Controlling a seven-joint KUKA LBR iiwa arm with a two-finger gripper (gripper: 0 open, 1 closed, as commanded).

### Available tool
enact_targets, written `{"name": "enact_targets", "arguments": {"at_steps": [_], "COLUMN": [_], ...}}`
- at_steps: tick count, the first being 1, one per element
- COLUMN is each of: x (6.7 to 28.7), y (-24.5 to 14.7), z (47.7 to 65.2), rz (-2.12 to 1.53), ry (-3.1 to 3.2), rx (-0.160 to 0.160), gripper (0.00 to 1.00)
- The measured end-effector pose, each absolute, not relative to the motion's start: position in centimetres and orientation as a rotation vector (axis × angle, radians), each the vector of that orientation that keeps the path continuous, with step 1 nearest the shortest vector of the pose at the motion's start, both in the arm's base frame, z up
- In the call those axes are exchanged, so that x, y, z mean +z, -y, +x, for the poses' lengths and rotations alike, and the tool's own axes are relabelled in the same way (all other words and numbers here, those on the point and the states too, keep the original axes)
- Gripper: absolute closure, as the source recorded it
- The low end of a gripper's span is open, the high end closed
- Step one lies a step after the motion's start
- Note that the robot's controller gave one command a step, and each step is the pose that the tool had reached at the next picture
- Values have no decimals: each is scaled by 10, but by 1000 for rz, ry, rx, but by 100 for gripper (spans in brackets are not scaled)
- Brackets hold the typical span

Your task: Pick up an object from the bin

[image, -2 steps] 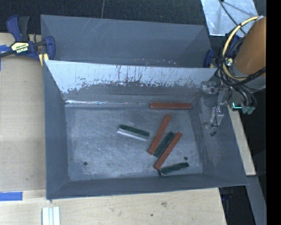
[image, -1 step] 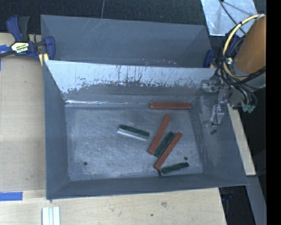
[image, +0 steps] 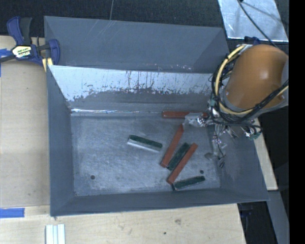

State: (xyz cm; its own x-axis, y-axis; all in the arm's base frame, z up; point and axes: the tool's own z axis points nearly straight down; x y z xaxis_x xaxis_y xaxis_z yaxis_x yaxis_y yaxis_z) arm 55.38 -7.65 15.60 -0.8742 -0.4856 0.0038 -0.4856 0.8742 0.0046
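Hard to see: gripper (image: pixel 217 154) was lost among its cables; we could not tell whether it was open or closed.
Nearest things: slim brown bar (image: pixel 182 163) and dark green bar (image: pixel 188 183) lay flat at the bin (image: pixel 142 88) floor's right, just left of the gripper.

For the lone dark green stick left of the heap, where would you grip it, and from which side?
Probably at the middle of the dark green stick, from straight above, jaws closing across its narrow width. It lies flat, with bare bin floor along both long sides, apart from the crossed brown and green sticks to its right.
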Motion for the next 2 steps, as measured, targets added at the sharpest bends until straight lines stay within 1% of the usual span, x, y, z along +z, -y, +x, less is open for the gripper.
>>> {"name": "enact_targets", "arguments": {"at_steps": [1, 2], "x": [161, 142], "y": [66, 57], "z": [568, 544], "rz": [920, 1283], "ry": [3008, 2873], "rx": [1, 3], "gripper": [0, 0]}}
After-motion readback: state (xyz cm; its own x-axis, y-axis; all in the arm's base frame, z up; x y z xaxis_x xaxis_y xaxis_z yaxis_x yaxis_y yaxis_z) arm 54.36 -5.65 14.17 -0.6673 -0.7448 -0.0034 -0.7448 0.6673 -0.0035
